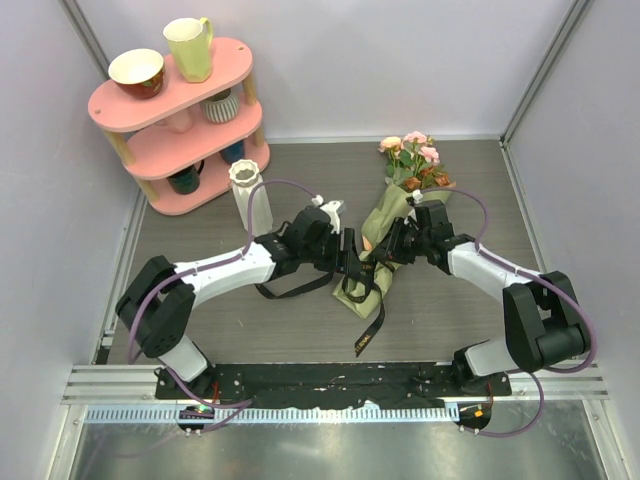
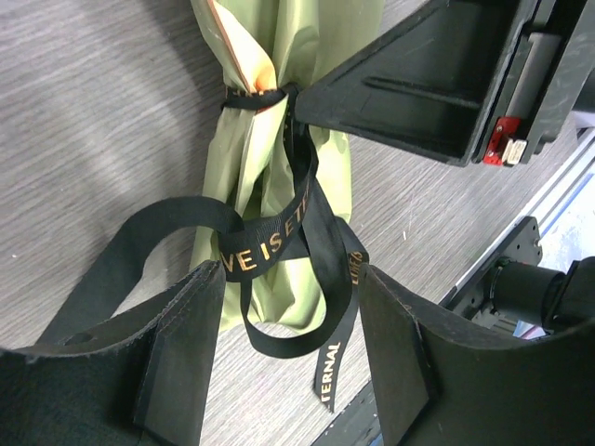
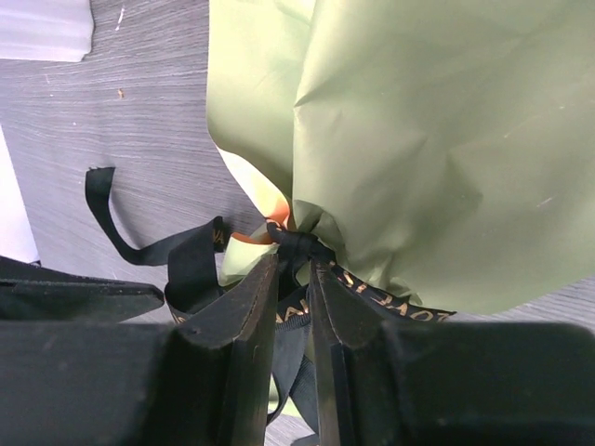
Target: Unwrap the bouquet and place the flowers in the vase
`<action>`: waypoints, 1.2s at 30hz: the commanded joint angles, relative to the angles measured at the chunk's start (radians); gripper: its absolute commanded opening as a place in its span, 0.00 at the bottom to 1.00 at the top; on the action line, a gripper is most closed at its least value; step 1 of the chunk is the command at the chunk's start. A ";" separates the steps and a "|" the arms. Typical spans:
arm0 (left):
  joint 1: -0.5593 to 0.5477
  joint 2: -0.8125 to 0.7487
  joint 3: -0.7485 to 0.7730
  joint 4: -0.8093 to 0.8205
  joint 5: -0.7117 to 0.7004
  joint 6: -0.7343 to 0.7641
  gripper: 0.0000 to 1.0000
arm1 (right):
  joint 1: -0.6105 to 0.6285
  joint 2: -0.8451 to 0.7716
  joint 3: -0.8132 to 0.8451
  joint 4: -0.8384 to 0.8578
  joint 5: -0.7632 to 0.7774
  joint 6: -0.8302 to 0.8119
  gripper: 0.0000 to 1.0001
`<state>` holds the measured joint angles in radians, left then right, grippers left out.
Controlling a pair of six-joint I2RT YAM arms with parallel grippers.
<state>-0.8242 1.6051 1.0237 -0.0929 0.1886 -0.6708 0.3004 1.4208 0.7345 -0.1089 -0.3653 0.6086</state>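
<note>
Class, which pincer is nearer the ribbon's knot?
Right. The right pincer is slightly open around the ribbon at the knot; the open left pincer straddles loose loops farther off.

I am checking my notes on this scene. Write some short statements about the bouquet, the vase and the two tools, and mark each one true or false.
1. The bouquet lies on the table, wrapped in green paper. True.
2. The roses stand in the white vase. False: the roses are in the wrapped bouquet, and the white vase stands apart from it.
3. The right tool is slightly open around the black ribbon just below its knot. True.
4. The left tool is shut tight. False: its fingers stand apart, with ribbon loops between them.
5. A yellow-green mug stands on top of the pink shelf. True.
</note>
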 commanded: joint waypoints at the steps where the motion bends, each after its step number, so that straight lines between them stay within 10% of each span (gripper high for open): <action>1: 0.022 0.015 0.059 0.028 0.017 0.030 0.63 | 0.011 0.012 -0.014 0.097 -0.034 0.026 0.25; 20: 0.059 0.130 0.089 0.077 0.106 0.008 0.59 | 0.039 0.046 -0.073 0.270 -0.046 0.140 0.25; 29: 0.059 0.049 0.013 0.088 0.103 -0.006 0.59 | 0.039 -0.074 -0.003 0.209 0.068 0.084 0.01; 36: 0.059 -0.060 -0.063 0.117 0.130 -0.013 0.80 | 0.039 -0.187 0.074 0.143 0.085 -0.009 0.01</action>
<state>-0.7654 1.6360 0.9890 -0.0292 0.2813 -0.6765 0.3344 1.3151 0.7341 0.0257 -0.3077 0.6720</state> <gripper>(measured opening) 0.762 0.028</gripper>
